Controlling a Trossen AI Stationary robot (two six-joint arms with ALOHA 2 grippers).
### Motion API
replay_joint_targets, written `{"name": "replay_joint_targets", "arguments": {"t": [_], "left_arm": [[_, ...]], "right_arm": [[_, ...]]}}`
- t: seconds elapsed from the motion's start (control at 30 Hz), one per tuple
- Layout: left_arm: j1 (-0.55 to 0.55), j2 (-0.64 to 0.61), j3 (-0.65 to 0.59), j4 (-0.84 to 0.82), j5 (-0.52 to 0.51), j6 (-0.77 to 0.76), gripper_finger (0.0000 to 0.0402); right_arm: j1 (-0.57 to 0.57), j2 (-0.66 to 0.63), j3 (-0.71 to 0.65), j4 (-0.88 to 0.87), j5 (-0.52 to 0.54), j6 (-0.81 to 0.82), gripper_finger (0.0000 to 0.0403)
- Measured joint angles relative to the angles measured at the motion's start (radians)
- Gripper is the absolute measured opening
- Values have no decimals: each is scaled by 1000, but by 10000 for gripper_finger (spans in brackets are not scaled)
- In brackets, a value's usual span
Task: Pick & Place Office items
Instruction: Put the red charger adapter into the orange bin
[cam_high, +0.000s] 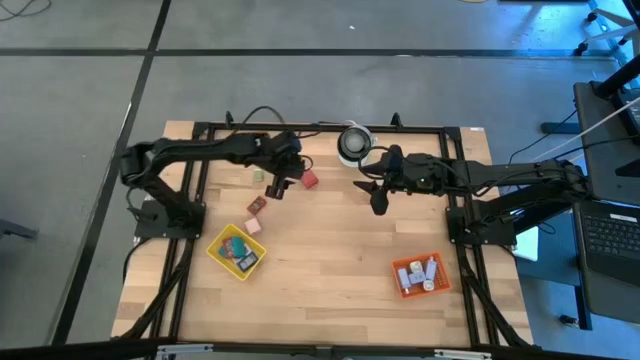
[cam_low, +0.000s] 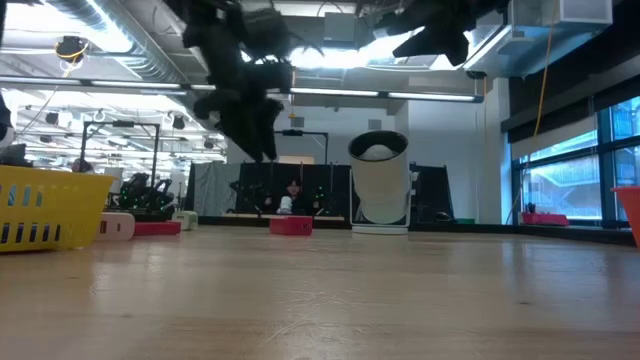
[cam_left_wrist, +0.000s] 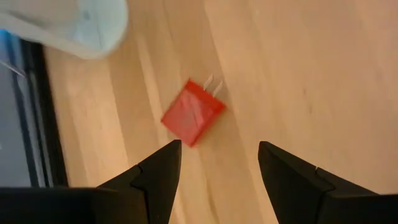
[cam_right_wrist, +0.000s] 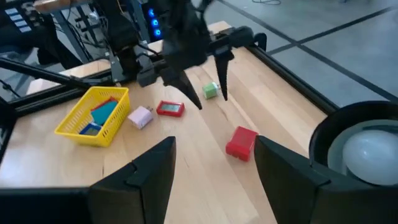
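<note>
A red block (cam_left_wrist: 193, 112) with two small prongs lies flat on the wooden table, just ahead of my left gripper (cam_left_wrist: 217, 158), which hangs open above the table and points down at a slant. In the high view this gripper (cam_high: 281, 188) is just left of the red block (cam_high: 310, 181). A green piece (cam_right_wrist: 210, 91), a flat red piece (cam_right_wrist: 170, 109) and a lavender piece (cam_right_wrist: 141, 116) lie on the table between the block and the yellow tray (cam_right_wrist: 93, 115). My right gripper (cam_high: 378, 202) waits open above the table's middle, far side.
A white round device with a black, open top stands at the far edge between the arms. The yellow tray (cam_high: 237, 250) holds blue and teal pieces at the near left. An orange tray (cam_high: 420, 274) with several pieces sits at the near right. Bare wood lies between the trays.
</note>
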Motion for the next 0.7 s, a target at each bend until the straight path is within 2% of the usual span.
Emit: {"name": "replay_joint_targets", "arguments": {"t": [0.17,0.5,0.7], "left_arm": [[27,105,102,-101,-33,83,210],[43,246,191,-112,-112,301,243],[51,331,246,-103,-119,369,248]], "right_arm": [[0,0,0,-7,0,-29,220],[0,1,0,-18,2,-79,220],[0,1,0,-24,2,-90,220]]}}
